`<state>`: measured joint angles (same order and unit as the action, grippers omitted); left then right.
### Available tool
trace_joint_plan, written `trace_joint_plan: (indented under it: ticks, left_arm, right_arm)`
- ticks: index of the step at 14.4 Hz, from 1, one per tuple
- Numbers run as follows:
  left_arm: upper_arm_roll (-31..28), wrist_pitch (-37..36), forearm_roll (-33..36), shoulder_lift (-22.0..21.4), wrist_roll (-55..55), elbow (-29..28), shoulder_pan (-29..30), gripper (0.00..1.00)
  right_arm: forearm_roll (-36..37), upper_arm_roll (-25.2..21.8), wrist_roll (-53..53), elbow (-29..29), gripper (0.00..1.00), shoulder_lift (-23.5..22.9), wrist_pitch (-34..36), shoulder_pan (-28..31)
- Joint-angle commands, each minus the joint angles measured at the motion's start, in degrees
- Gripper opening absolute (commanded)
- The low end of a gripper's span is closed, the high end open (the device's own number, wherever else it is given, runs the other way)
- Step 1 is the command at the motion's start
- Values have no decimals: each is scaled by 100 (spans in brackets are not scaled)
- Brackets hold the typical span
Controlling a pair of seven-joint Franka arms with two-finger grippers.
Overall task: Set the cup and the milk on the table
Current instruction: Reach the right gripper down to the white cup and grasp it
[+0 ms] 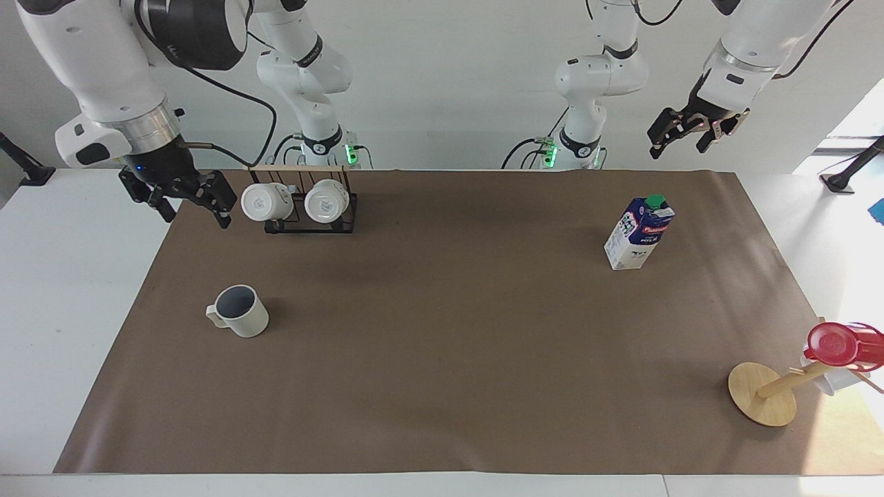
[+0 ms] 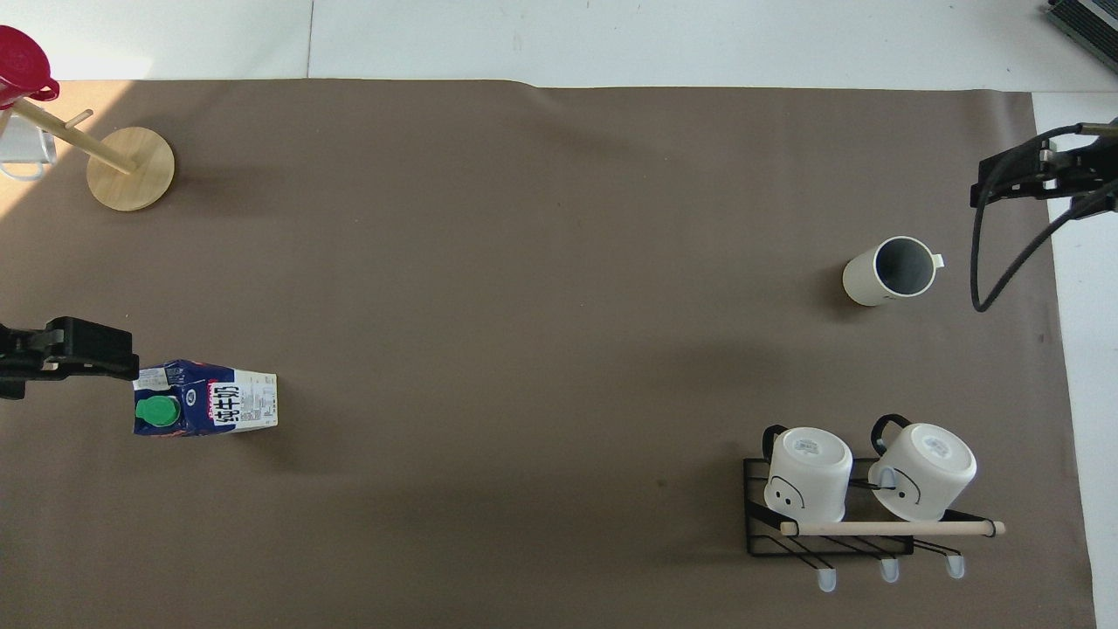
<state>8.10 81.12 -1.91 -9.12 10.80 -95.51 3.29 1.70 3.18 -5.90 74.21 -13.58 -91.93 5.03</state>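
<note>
My right gripper (image 1: 186,206), spread open and empty, hangs upper left in the facing view; the ribbed mug (image 1: 239,311) stands below it, nearest this arm.

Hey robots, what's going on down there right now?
Right end effector open, empty, raised beside mug rack. Left end effector open, empty, raised, waiting. Cup and milk upright on table. Nothing in the way.

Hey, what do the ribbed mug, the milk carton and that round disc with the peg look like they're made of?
The mug looks like glazed ceramic: cream-white outside, dark grey-blue inside, thick rim. The milk carton looks like coated printed paperboard, with folded edges and a slanted top, plus a green cap, probably plastic. The disc and its peg look like pale unpainted wood, possibly bamboo.
</note>
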Motion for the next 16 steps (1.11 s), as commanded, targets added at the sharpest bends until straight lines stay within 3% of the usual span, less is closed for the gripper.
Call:
trace_joint_plan:
  ticks: [1,7,11,13,16]
  left_arm:
    - [-19,18,7,-90,-69,-99,5,100]
    - [-28,237,16,-108,-270,-152,154,100]
    - [-28,475,16,-178,-1534,-345,277,100]
    - [-28,641,16,-362,-1677,-625,268,100]
    - [-28,677,16,-398,-1686,-670,268,100]
  right_arm:
    - [-21,16,194,416,100,-84,-569,59]
    - [-29,16,212,1665,100,-84,-1764,77]
    - [-29,16,203,2220,100,-75,-2004,59]
    - [-30,16,212,2728,100,4,-2546,68]
    - [-29,7,221,3055,100,-5,-2768,59]
